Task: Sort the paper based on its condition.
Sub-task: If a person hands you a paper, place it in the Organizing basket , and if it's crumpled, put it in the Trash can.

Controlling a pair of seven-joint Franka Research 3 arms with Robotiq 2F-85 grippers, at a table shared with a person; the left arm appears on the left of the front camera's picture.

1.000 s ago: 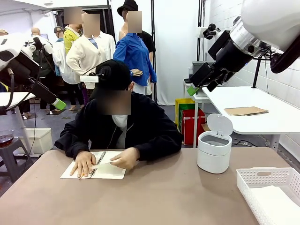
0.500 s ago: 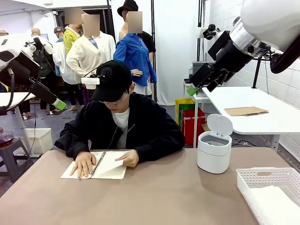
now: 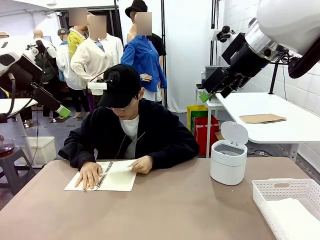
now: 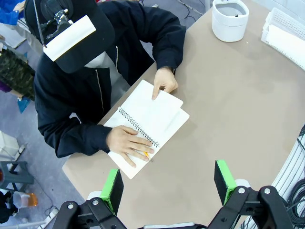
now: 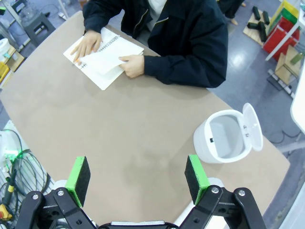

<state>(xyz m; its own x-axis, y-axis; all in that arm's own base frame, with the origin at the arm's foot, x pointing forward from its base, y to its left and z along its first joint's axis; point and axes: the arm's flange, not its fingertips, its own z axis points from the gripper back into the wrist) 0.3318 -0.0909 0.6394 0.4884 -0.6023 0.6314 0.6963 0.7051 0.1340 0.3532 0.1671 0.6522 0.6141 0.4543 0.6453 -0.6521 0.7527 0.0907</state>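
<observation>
An open spiral notebook (image 3: 74, 184) lies at the table's far left in front of a seated person. One hand (image 3: 90, 175) presses its left page. The other hand (image 3: 142, 164) holds a white sheet of paper (image 4: 152, 107) lying askew over the right page (image 4: 178, 123); whether it is torn free I cannot tell. My left gripper (image 4: 167, 183) hangs high above the table, open and holding nothing, and appears at the upper left (image 3: 62, 111). My right gripper (image 5: 137, 175) is also high up, open and holding nothing, seen at the upper right (image 3: 206, 95).
A white bin (image 3: 229, 159) with its lid up stands at the far right of the table. A white slotted basket (image 3: 287, 192) holding white sheets sits at the near right corner. A brown cardboard sheet (image 3: 262, 118) lies on a separate white table behind.
The person's hand has lifted the sheet slightly, still over the notebook's right page, and the head has bowed a little. Neither arm has moved.
</observation>
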